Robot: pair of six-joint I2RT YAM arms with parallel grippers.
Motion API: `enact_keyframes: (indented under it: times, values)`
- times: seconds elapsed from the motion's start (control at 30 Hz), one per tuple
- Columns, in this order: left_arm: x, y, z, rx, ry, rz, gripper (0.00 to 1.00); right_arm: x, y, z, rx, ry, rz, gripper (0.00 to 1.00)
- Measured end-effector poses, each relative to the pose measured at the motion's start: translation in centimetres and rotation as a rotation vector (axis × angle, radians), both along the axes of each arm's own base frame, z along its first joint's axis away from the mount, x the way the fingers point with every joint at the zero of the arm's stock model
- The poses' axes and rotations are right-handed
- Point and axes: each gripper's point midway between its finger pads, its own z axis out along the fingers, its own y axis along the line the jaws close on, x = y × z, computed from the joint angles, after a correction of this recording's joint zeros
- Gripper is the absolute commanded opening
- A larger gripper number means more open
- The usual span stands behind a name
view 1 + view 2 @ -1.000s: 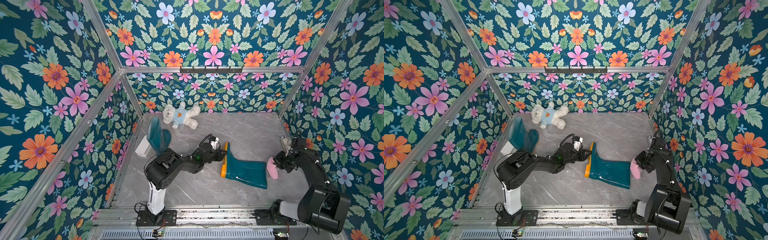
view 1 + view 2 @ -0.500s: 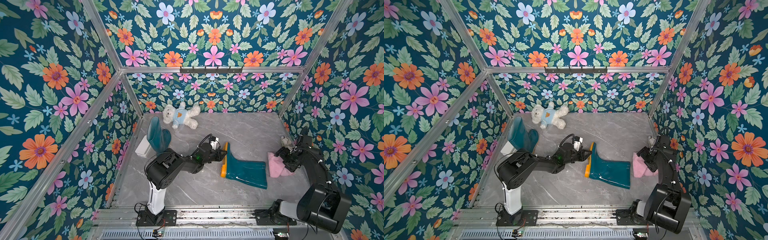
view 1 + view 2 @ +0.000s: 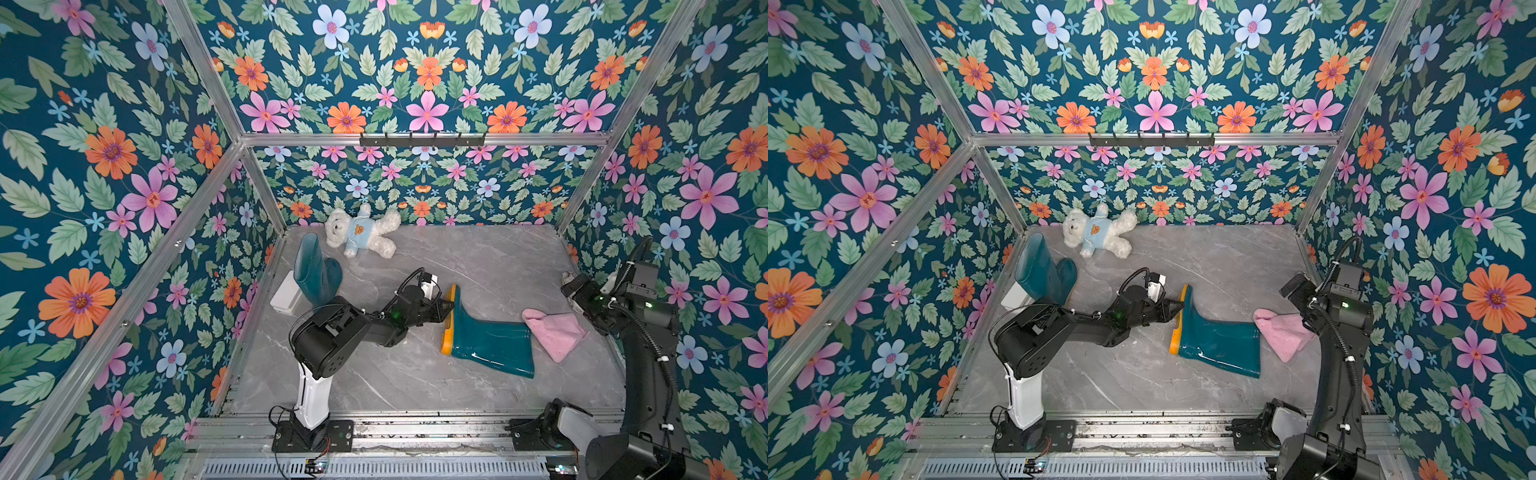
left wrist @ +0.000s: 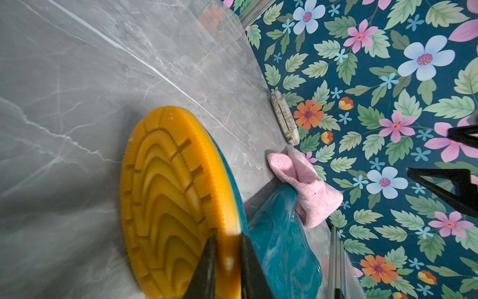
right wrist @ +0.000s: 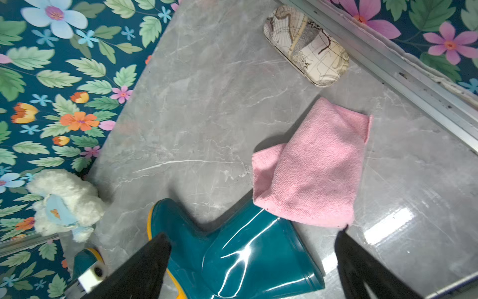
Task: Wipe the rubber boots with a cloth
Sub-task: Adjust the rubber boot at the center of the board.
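Two glossy teal rubber boots with orange-yellow soles share the grey marbled table [image 3: 478, 257]: the upright boot [image 3: 313, 272] stands beside the wall on my left arm's side, and the lying boot [image 3: 490, 345] rests on its side mid-table. My left fingers [image 4: 205, 271] are clamped on the rim of the lying boot's sole, pinning it. My right fingers [image 5: 139, 269] are spread wide and hold nothing. They hover over the crumpled pink terry cloth [image 3: 555, 332], which lies loose on the table with one fold touching the boot's open cuff.

As I read it, the step in hand is getting that cloth into the right fingers for wiping. To do it well I would come down on the raised fold, not a flat edge, and take a thick bunch so a wad of cloth hangs below the grip. The left clamp should hold firm, since glossy rubber will likely skate under a stroke. Strokes should run from cuff towards sole, into that anchor.

A white teddy bear in a blue shirt [image 3: 359, 232] and a map-printed glasses case [image 5: 306, 46] lie clear of the work.
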Motion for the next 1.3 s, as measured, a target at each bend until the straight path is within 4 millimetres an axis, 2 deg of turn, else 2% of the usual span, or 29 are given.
enact_keyframes:
  times: [0.03, 0.13, 0.3, 0.37, 0.5, 0.77, 0.97, 1.17, 1.27, 1.3]
  values:
    - [0.0, 0.0, 0.0, 0.0, 0.0, 0.0, 0.06, -0.3, 0.5, -0.4, 0.017, 0.004, 0.005, 0.98]
    - [0.0, 0.0, 0.0, 0.003, 0.002, 0.0, 0.06, -2.1, 3.2, -3.7, 0.09, 0.074, 0.056, 0.98]
    - [0.0, 0.1, 0.0, 0.004, 0.002, 0.003, 0.06, -6.7, 7.0, -10.5, 0.24, 0.221, 0.08, 0.95]
    - [0.0, 0.1, 0.0, 0.004, 0.002, 0.003, 0.06, -8.2, 8.0, -12.4, 0.285, 0.271, 0.075, 0.95]
    - [0.0, 0.1, 0.0, 0.003, 0.004, 0.005, 0.06, -9.4, 9.5, -14.0, 0.346, 0.304, 0.064, 0.94]
    - [0.0, 0.1, 0.0, 0.007, 0.006, 0.006, 0.06, -12.1, 10.4, -18.4, 0.435, 0.413, -0.035, 0.91]
    - [0.0, 0.0, -0.1, 0.006, 0.007, 0.004, 0.06, -12.4, 10.7, -20.3, 0.484, 0.405, -0.097, 0.87]
    - [0.0, -0.1, -0.2, 0.005, 0.009, -0.001, 0.06, -11.0, 11.3, -20.7, 0.56, 0.329, -0.133, 0.72]
    - [0.0, -0.1, -0.1, 0.005, 0.009, -0.001, 0.06, -9.6, 11.2, -21.0, 0.58, 0.261, -0.139, 0.53]
    - [0.0, -0.1, -0.1, 0.005, 0.009, -0.001, 0.07, -9.4, 11.2, -21.1, 0.582, 0.249, -0.141, 0.38]
